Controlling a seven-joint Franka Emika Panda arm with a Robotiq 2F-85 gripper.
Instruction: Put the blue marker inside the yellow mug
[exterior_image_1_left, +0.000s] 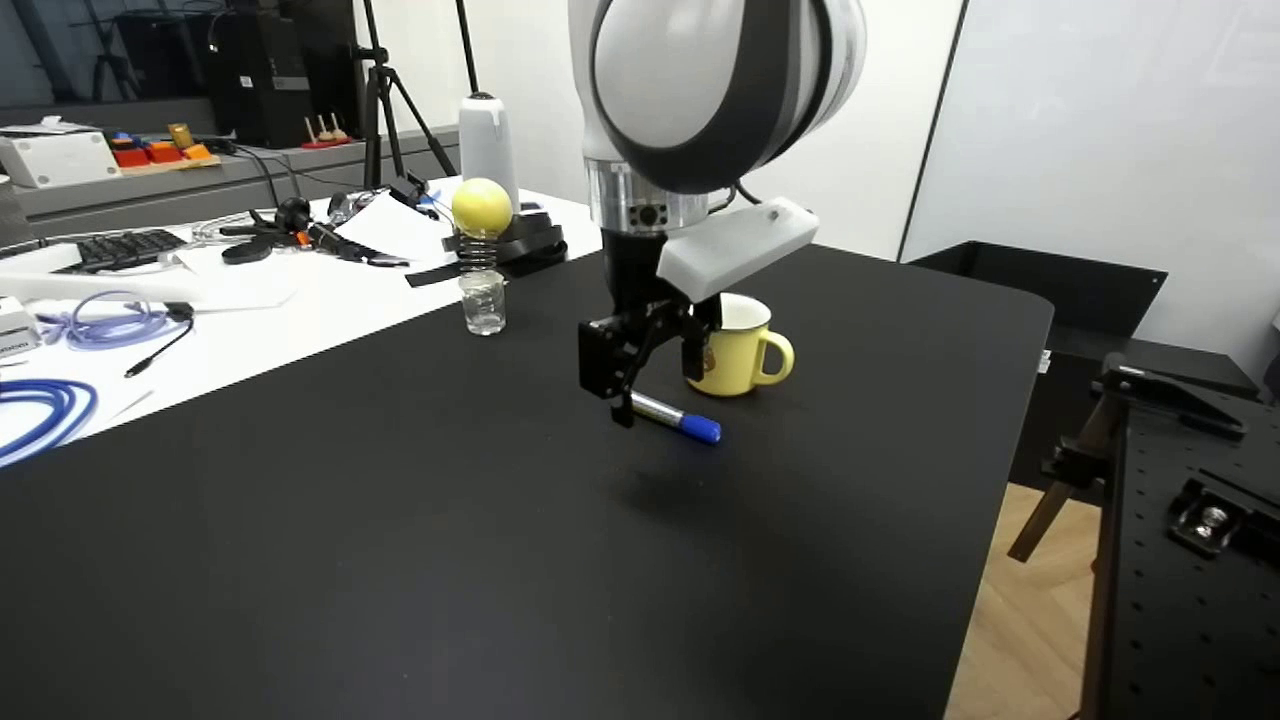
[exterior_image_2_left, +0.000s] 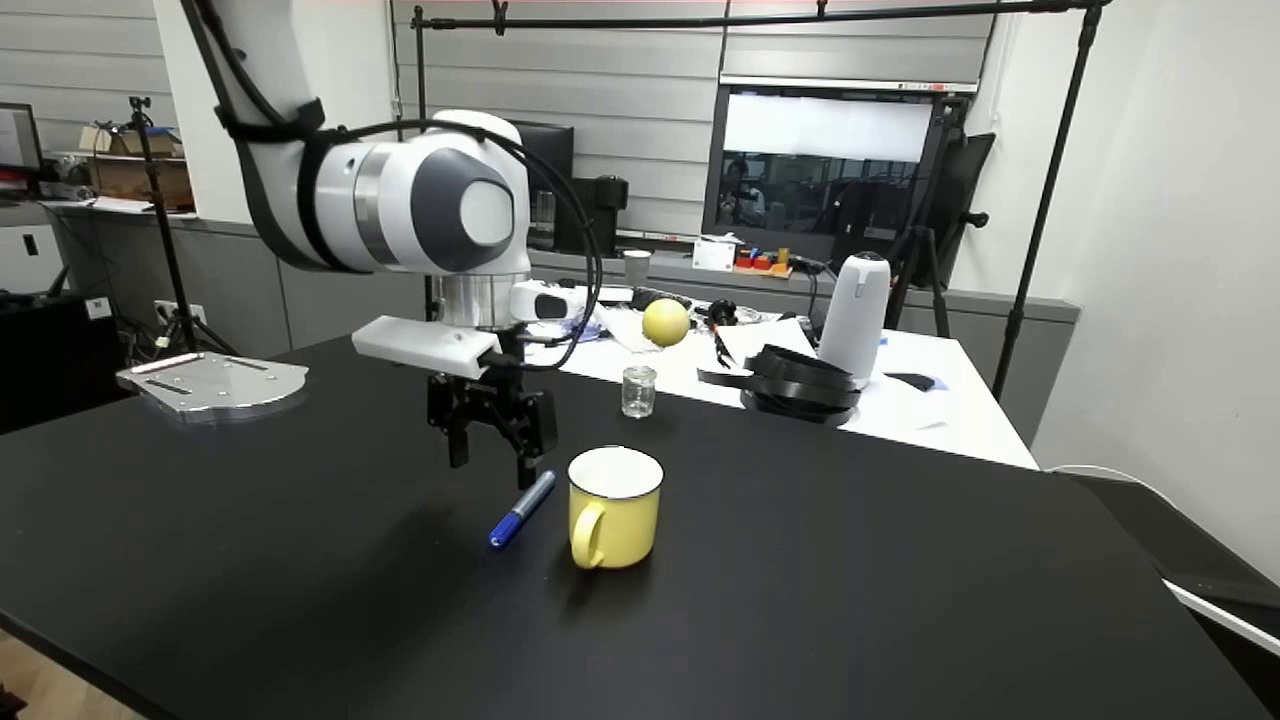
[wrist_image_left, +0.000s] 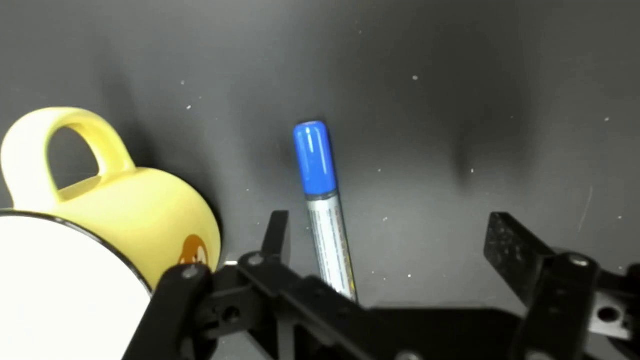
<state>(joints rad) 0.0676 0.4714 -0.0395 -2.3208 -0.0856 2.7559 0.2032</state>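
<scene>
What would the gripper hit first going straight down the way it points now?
Probably the blue marker: it lies on the black tabletop below the open gripper, near the finger closer to the yellow mug. Depth is unclear; that finger could instead meet tabletop beside it.

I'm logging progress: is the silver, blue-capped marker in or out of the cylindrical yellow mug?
Out: every view shows the blue-capped marker lying on the black tabletop, beside the yellow mug.

Upper left in an exterior view: white arm (exterior_image_2_left: 338, 205), grey joint cap (exterior_image_2_left: 445, 208), silver collar (exterior_image_2_left: 475, 300), black cables (exterior_image_2_left: 594, 255). Low in the wrist view: black gripper (wrist_image_left: 387, 225), its pale dots (wrist_image_left: 579, 260) probably screws.
</scene>
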